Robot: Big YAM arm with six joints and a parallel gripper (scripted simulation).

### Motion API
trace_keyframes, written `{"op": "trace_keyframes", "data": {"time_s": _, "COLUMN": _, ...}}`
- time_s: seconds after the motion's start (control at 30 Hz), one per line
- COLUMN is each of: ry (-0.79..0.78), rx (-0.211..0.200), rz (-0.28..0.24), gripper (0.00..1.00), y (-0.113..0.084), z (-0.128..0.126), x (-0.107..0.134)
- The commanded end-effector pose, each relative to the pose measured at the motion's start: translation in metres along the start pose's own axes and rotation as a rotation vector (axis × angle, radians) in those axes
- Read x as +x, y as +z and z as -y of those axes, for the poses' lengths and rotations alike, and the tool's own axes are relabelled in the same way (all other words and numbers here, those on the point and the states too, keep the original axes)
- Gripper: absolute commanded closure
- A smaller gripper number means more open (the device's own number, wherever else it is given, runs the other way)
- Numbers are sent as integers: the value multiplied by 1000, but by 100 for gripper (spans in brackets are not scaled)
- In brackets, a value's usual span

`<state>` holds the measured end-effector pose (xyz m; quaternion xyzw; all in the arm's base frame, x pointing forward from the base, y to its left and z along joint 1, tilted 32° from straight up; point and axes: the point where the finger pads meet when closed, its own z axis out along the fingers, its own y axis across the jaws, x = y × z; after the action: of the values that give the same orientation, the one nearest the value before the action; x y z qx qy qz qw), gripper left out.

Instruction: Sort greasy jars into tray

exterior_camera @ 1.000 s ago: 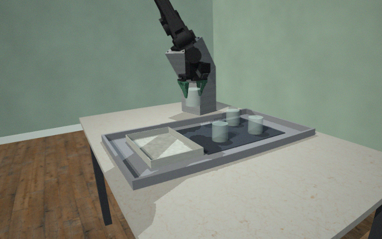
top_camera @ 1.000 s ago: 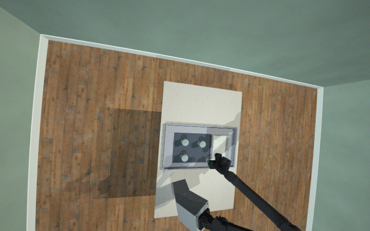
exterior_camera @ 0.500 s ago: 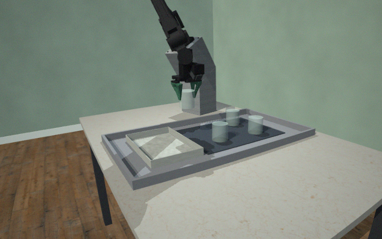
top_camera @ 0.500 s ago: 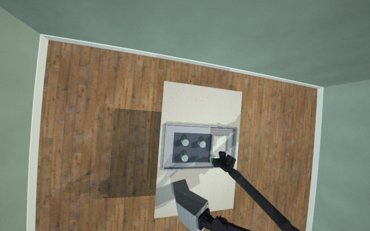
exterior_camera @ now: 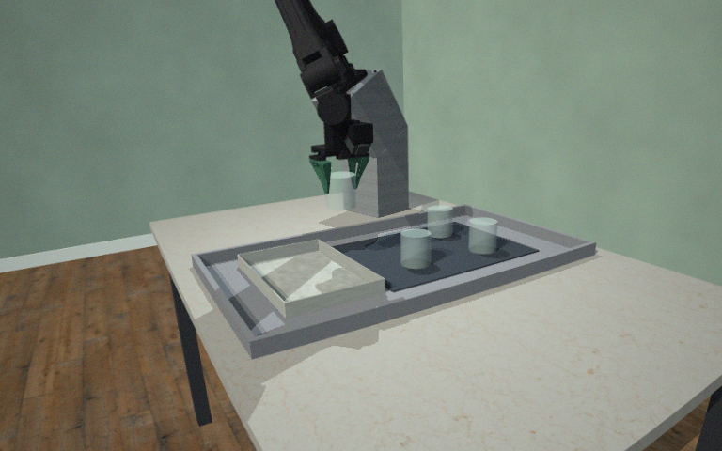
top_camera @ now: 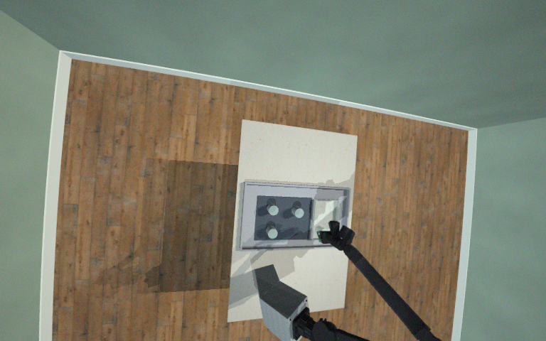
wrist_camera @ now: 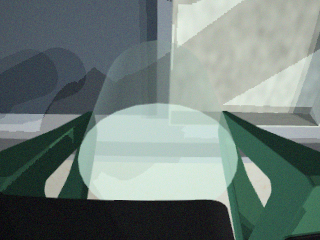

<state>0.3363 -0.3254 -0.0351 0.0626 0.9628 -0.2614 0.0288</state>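
Carry step: hand [exterior_camera: 340, 178] clamped on a glass jar [exterior_camera: 341, 190], aloft mid-frame above tray [exterior_camera: 334, 298] edge; next, centre between rims, lower, release

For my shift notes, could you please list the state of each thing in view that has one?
Gripper: shut on a jar, raised above the table.
Held jar: upright, in the air, touching neither mat nor tray.
Three other jars: standing apart on the mat.
Tray: holds no jar, resting flat beside the mat.
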Motion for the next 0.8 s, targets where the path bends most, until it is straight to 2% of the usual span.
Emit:
{"op": "trace_keyframes", "data": {"time_s": 0.0, "ry": 7, "rx": 20, "rz": 30, "gripper": 100, "y": -12, "z": 30, "x": -16}}
{"op": "trace_keyframes", "data": {"time_s": 0.77, "ry": 7, "rx": 20, "rz": 30, "gripper": 100, "y": -14, "z": 95, "x": -40}}
